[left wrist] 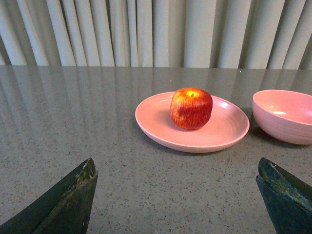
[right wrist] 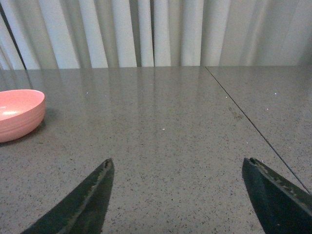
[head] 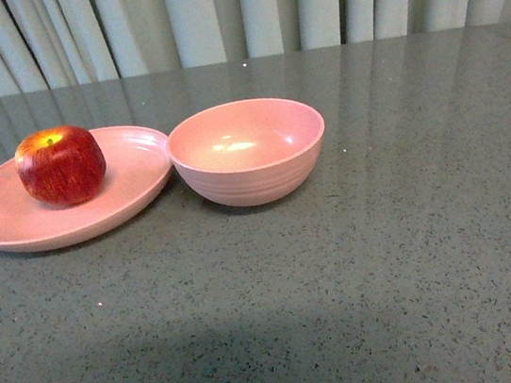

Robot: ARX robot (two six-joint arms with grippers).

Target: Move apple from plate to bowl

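Observation:
A red apple (head: 61, 165) with a yellow patch at its stem stands upright on the shallow pale pink plate (head: 12, 221) at the left of the front view. Touching the plate's right rim is the deep pink bowl (head: 248, 151), with nothing in it. Neither arm shows in the front view. In the left wrist view the apple (left wrist: 191, 108) sits on the plate (left wrist: 156, 122) well ahead of my left gripper (left wrist: 176, 168), which is open over bare table; the bowl (left wrist: 285, 116) is at the edge. My right gripper (right wrist: 178, 165) is open, far from the bowl (right wrist: 18, 114).
The grey speckled tabletop (head: 389, 258) stretches wide to the right and front of the dishes. A pale pleated curtain (head: 230, 9) hangs behind the table's far edge. A thin seam (right wrist: 248, 124) crosses the table in the right wrist view.

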